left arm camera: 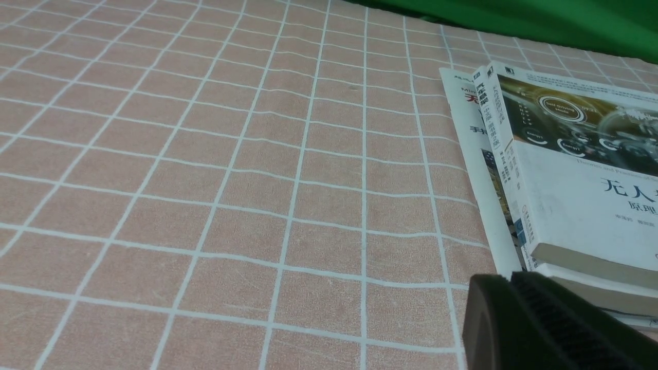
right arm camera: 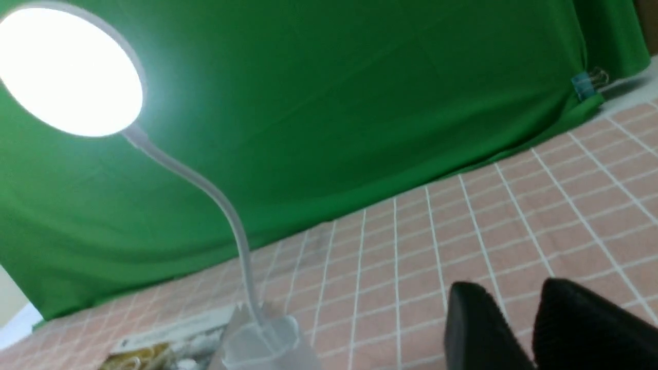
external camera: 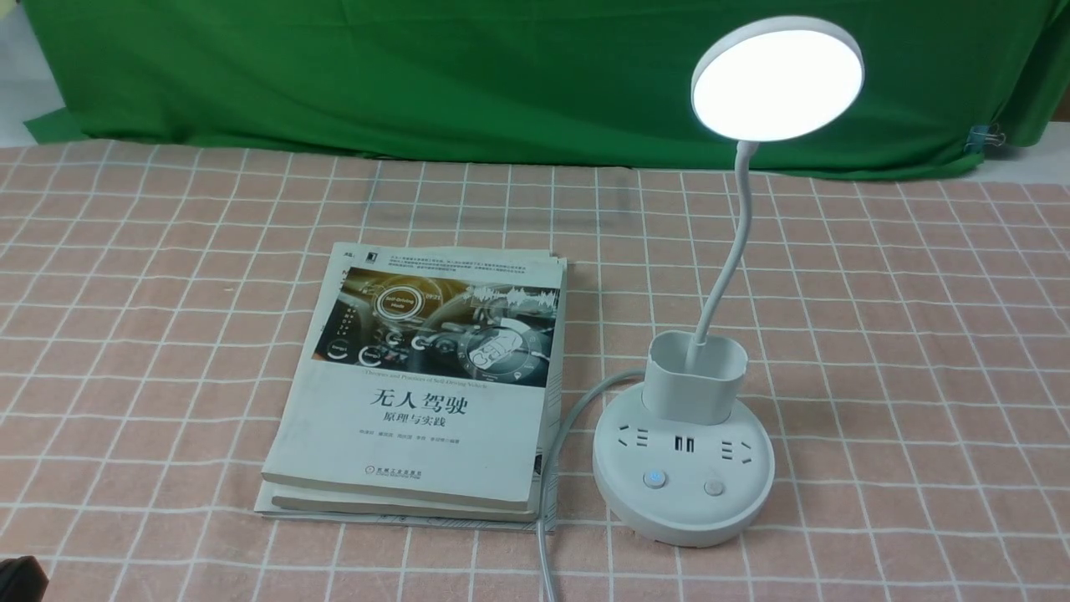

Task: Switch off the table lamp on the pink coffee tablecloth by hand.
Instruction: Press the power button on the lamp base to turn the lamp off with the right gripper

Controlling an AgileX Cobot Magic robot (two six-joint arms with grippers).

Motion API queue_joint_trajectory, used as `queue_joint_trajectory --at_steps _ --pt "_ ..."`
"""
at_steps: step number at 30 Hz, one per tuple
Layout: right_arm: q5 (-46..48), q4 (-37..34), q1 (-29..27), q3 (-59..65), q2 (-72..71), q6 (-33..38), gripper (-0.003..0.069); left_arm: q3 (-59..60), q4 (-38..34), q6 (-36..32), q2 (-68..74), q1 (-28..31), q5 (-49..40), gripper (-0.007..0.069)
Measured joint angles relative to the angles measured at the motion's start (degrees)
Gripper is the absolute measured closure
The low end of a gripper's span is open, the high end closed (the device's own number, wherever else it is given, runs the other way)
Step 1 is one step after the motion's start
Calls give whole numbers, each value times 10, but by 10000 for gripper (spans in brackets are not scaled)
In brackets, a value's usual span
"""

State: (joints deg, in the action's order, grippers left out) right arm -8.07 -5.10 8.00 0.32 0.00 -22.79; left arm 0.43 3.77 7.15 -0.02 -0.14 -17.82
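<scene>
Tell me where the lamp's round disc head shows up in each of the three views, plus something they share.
Front view: disc head, upper right, lit, before the green backdrop.
Left wrist view: not in it.
Right wrist view: upper left corner of the picture, lit, cut slightly by the edge.
Shared landmark: the self-driving book, partly cut off in both wrist views.

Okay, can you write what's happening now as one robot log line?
table lamp: lit | right gripper: open, holding nothing | left gripper: shut, empty

The right wrist view cuts off the lamp's base (external camera: 684, 502) and blurs its holder (external camera: 695, 385).
</scene>
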Motion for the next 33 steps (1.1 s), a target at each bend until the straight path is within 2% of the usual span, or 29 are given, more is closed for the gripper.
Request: queue_joint_trajectory --at_steps 3,7,10,14,19,25,33 --pt "-19 0 0 -2 0 -7 457 0 0 0 0 0 0 618" --pt "81 0 14 -68 33 12 554 0 0 0 0 0 0 618" --pt "212 0 40 -176 109 55 614 0 0 0 0 0 0 618" --pt "435 0 75 -325 253 116 616 0 0 0 0 0 0 618" --pt "596 0 91 -438 435 148 613 0 0 0 0 0 0 618" --pt "627 1 100 -483 570 151 613 0 0 0 0 0 0 618" --pt "531 1 231 -517 783 150 613 0 0 0 0 0 0 618"
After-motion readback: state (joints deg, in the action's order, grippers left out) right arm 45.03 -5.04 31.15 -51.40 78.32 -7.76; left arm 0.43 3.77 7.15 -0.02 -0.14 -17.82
